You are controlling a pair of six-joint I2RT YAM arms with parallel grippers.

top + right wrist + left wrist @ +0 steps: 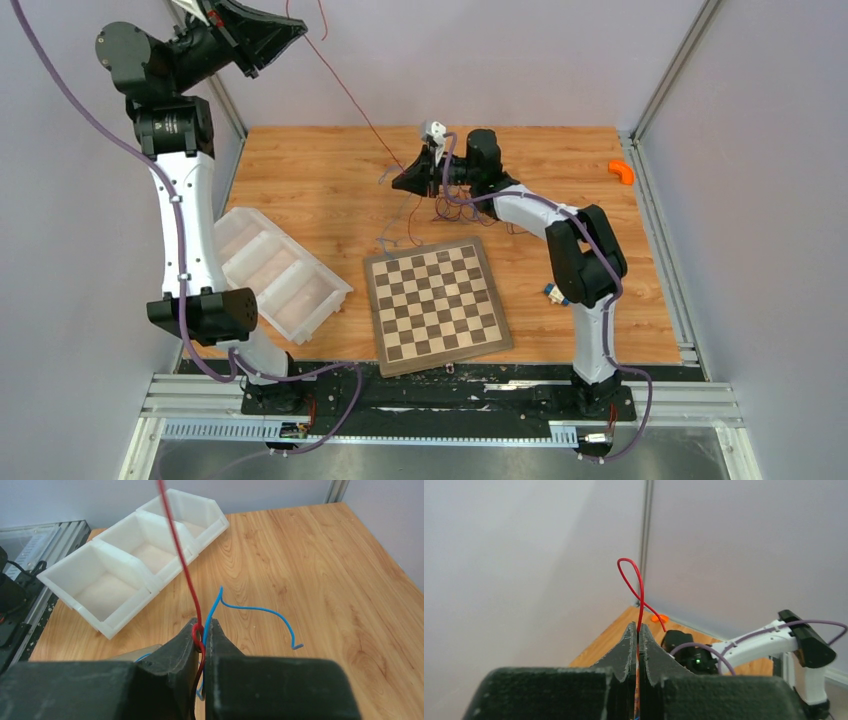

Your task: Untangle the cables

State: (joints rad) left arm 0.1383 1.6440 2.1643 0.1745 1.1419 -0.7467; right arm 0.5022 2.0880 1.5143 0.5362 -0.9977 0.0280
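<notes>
A thin red cable runs taut from my left gripper, raised high at the back left, down to my right gripper low over the table's middle. In the left wrist view the left gripper is shut on the red cable, which loops above the tips. In the right wrist view the right gripper is shut on the red cable and a blue cable together; the red one is twisted at the tips. More loose cable ends hang toward the wood under the right gripper.
A chessboard lies at the table's front centre. A white three-compartment bin lies at the left; it also shows in the right wrist view. An orange piece lies at the far right edge. Grey walls enclose the table.
</notes>
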